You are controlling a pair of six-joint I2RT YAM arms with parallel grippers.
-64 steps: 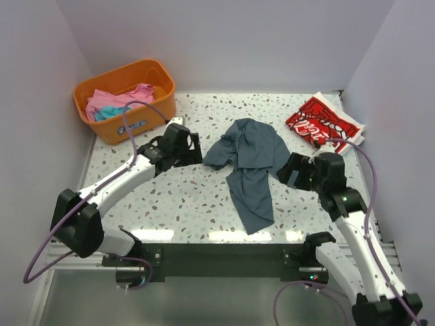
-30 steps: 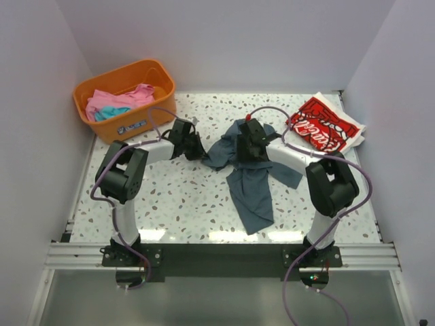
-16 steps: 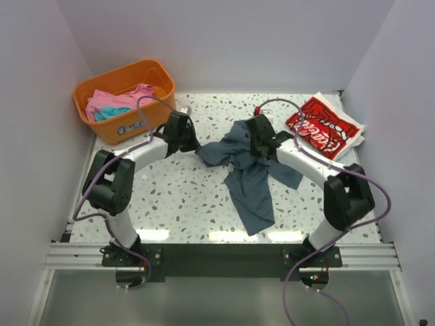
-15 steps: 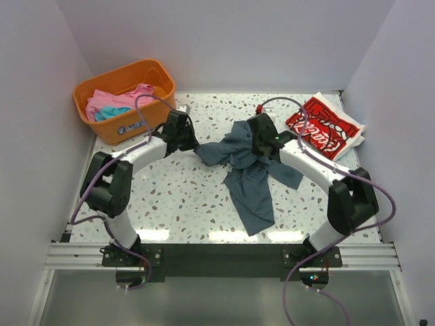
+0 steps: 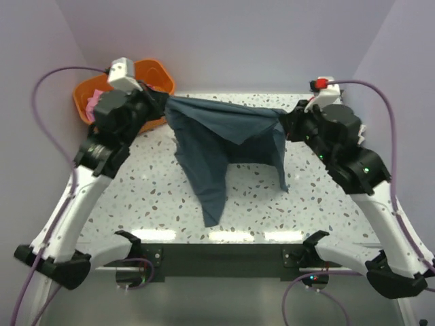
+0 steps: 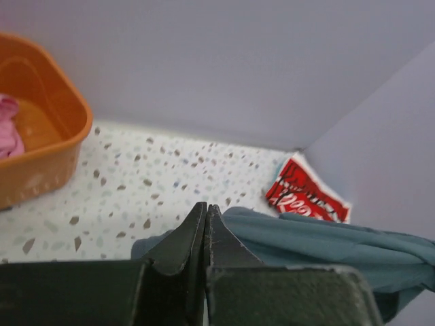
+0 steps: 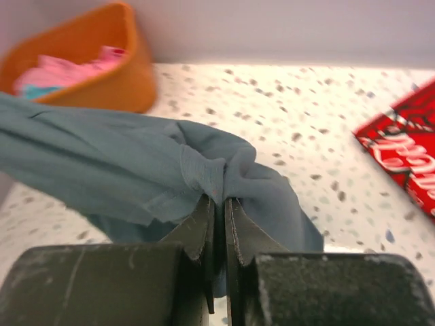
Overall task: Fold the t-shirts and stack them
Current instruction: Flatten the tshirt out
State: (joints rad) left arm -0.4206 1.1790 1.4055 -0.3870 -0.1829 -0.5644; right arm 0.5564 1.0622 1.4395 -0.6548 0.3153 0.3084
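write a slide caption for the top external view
Left gripper and right gripper, both shut on the slate-blue t-shirt, hold it stretched between them above the speckled table.

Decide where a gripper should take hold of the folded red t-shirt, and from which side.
Probably its edge facing the middle of the table, coming in low from that side. The red t-shirt lies flat in the far corner with walls close behind, so only that side is free.

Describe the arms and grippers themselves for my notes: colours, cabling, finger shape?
Both the left arm and right arm have white links with black joints, each trailing a purple cable. The fingers are dark grey wedges tapering to thin tips.
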